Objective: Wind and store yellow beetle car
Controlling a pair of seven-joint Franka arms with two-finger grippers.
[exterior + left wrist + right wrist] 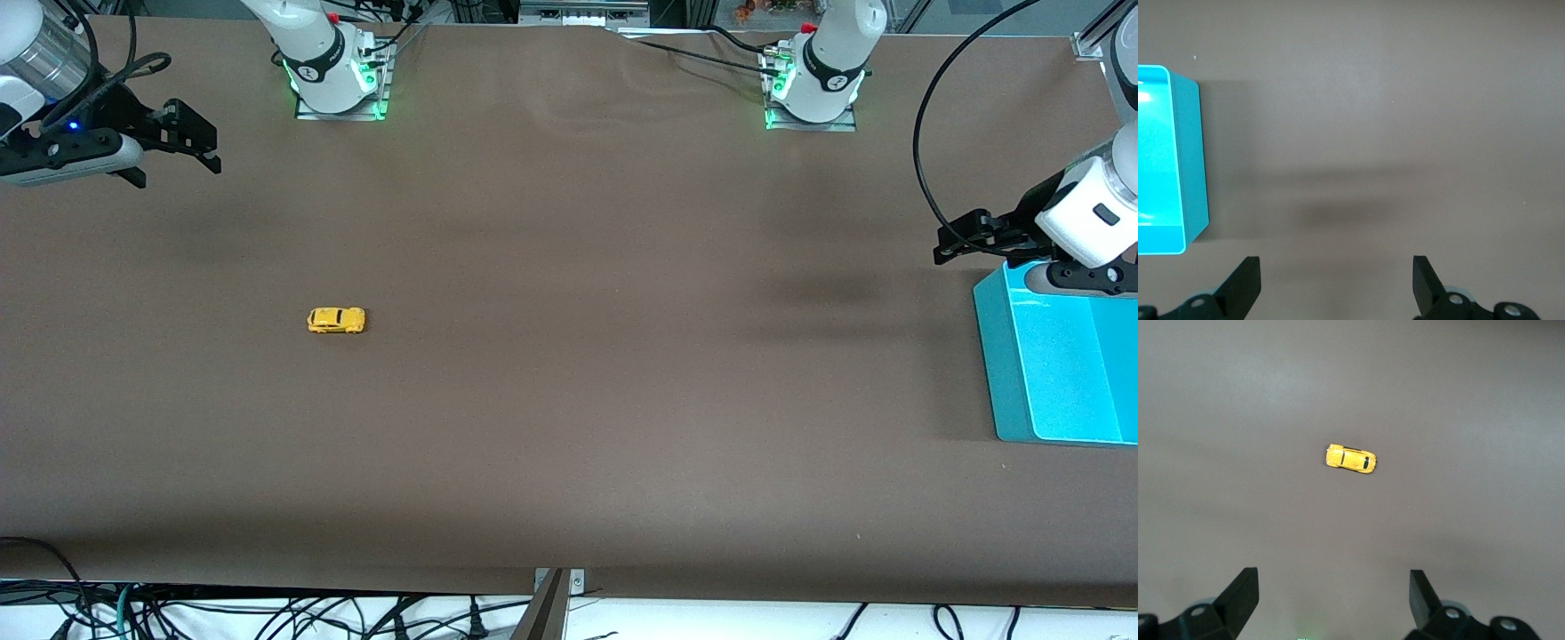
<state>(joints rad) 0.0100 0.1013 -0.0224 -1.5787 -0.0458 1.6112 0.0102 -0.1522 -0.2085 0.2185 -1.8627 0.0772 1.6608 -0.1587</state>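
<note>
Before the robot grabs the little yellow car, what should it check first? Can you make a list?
1. Car easy to find: the yellow beetle car sits alone on the brown table, toward the right arm's end. Ok.
2. Car on its wheels: it looks upright. Ok.
3. Right claw ready: fingers open, empty, up in the air over the table near its own end. Ok.
4. Right claw sees the car: it shows in the right wrist view. Ok.
5. Left claw out of the way: open, empty, waiting over the table beside the blue box. Ok.
6. Box has room: only part of it shows. Cannot tell.
</note>
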